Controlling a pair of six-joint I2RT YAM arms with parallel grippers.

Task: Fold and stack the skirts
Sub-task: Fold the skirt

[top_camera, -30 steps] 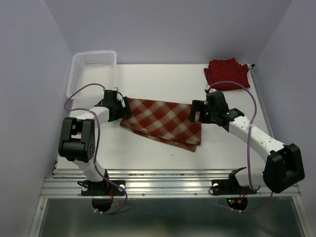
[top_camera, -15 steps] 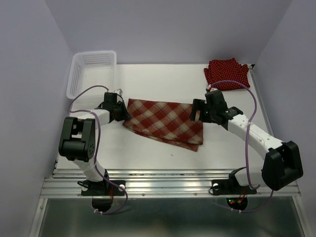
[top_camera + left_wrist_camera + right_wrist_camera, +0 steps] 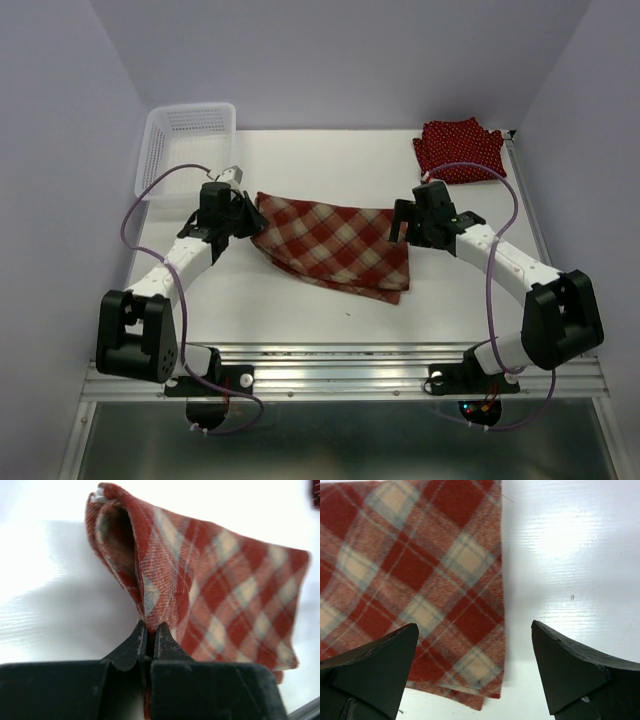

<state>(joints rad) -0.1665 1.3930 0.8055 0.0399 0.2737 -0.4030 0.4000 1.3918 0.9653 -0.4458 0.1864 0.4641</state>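
The left end effector (image 3: 148,639) is pinching the plaid cloth's (image 3: 335,245) left corner; the right end effector (image 3: 474,626) is hovering wide open, empty, over its right edge; the cloth is lying mid-worktop (image 3: 330,165).

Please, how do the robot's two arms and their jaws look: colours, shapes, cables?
The left arm and the right arm both have white links between bulky black joints. A thin purple cable loops beside each. The jaws are black and taper to points.
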